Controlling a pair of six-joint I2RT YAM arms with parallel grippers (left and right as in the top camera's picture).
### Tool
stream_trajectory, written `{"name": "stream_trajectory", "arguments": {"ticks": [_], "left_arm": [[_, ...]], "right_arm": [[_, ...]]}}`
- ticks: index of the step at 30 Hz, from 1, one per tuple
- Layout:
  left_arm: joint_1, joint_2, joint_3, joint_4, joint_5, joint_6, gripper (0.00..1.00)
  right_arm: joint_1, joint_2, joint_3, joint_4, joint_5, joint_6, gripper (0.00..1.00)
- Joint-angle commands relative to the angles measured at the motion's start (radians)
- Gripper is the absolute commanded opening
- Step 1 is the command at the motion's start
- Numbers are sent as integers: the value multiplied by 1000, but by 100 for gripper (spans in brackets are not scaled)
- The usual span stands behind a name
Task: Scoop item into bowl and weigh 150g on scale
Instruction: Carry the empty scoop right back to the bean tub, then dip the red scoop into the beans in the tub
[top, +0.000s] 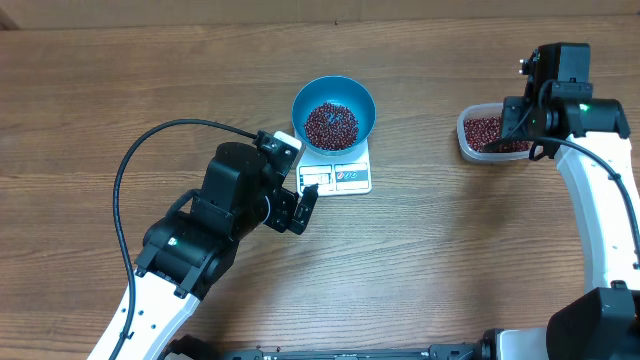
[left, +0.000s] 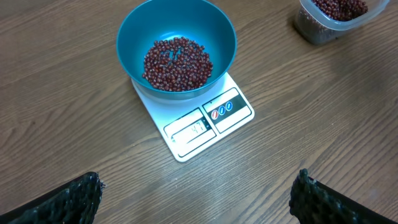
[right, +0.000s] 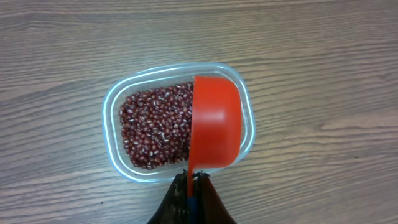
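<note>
The blue bowl (top: 334, 112) (left: 177, 51) stands on the white scale (top: 340, 177) (left: 202, 124) and holds a heap of dark red-brown beans (top: 331, 124) (left: 178, 64). My left gripper (top: 307, 206) (left: 198, 202) hangs open just in front of the scale, nothing between its fingers. At the right, my right gripper (right: 191, 182) (top: 523, 120) is shut on the handle of an orange scoop (right: 215, 123). The scoop is turned on its side over a clear tub (right: 114, 115) (top: 466, 135) of more beans (right: 155, 127).
Wooden tabletop (top: 120, 90) all round. A black cable (top: 160, 135) loops from the left arm across the left of the table. The right arm's white link (top: 600, 200) runs down the right edge.
</note>
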Motion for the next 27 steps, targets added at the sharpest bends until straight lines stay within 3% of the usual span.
{"name": "stream_trajectory", "arguments": {"ticks": [1, 27], "left_arm": [[5, 5, -2, 2, 15, -10, 99], [5, 5, -2, 2, 15, -10, 100]], "right_arm": [[-2, -10, 2, -5, 32, -4, 4], [-9, 217, -50, 101, 34, -102, 4]]}}
